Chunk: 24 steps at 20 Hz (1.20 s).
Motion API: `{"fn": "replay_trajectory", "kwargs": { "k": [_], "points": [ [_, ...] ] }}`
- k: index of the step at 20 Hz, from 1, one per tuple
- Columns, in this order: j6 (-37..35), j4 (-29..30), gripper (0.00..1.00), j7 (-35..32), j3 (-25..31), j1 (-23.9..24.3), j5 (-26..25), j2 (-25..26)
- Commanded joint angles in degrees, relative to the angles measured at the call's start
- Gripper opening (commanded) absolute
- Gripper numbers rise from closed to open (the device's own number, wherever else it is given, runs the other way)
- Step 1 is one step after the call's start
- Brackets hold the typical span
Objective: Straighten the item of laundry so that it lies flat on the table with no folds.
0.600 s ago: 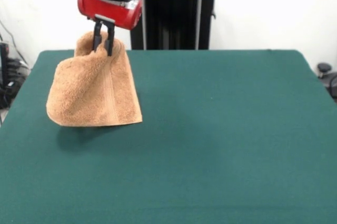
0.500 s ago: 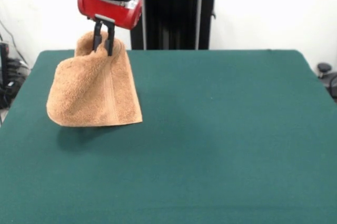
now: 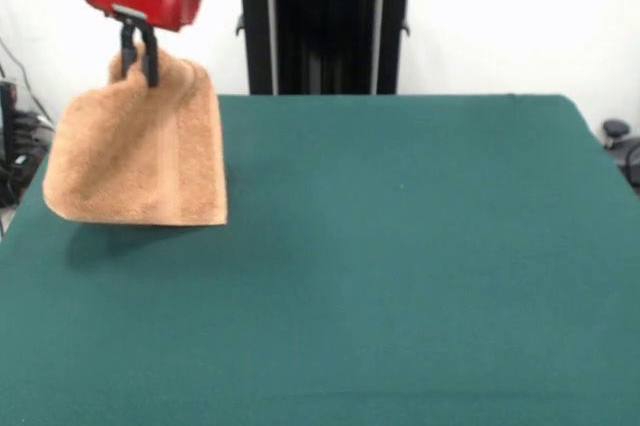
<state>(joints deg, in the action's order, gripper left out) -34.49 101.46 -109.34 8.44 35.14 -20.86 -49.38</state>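
None of flattening done: claw pinches towel by top edge, hanging doubled (mid-air) over desk side; spreading left.

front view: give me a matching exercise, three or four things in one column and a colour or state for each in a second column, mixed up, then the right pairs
Things:
1. towel
2. table
3. gripper
4. pedestal

Colour or state:
A. black, upright beyond the table's far edge
B. shut on cloth, below a red housing
C. orange-tan, hanging lifted at the picture's left
D. dark green, mostly bare

Pairs: 1-C, 2-D, 3-B, 4-A
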Motion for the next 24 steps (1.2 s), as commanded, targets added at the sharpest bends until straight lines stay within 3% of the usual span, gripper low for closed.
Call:
{"fn": "replay_trajectory", "kwargs": {
  "k": [1, 13, 24],
  "points": [
    [-5.85, 8.65, 0.0, 7.9, 9.04, -1.5, 2.7, -5.33],
    [0.14, 8.05, 0.0, 1.29, 8.11, -4.3, 0.8, -1.3],
    [2.09, 7.04, 0.0, -4.51, 7.02, -8.95, 2.43, 1.37]
  ]
}}
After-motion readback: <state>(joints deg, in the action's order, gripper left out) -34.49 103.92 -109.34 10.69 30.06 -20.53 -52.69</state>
